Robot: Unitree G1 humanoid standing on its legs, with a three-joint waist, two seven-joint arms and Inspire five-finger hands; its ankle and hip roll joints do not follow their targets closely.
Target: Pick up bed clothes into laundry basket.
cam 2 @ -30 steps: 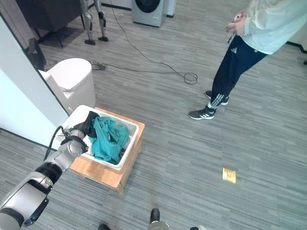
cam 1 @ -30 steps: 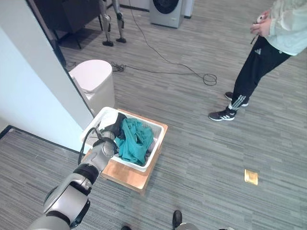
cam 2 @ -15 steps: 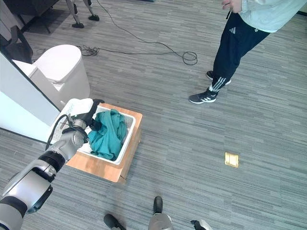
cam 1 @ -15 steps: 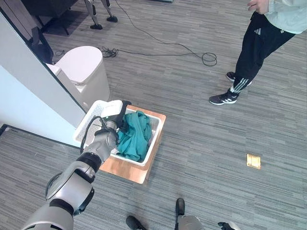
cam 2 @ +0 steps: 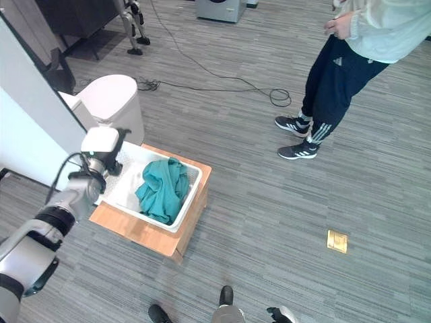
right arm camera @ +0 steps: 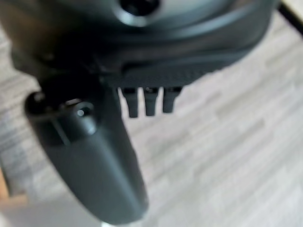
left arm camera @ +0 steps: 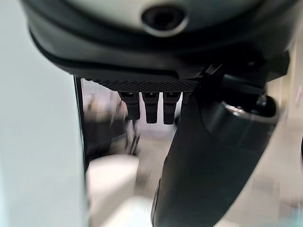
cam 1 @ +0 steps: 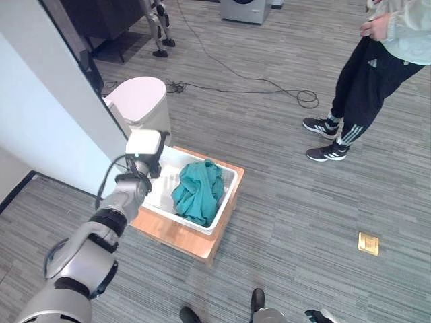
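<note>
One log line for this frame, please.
teal cloth: in laundry basket | left hand: above basket's edge, empty | right hand: idle, over floor

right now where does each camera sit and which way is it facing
Left eye view: on the head, looking down at the white plastic laundry basket holding teal cloth on a low wooden platform; left hand raised at the basket's far-left corner.
Right eye view: beside it, same scene; both share the basket, the white lidded bin and the standing person.
Left wrist view: on the left wrist, looking along its open hand toward the bin.
Right wrist view: on the right wrist, its open right hand over grey plank floor.
</note>
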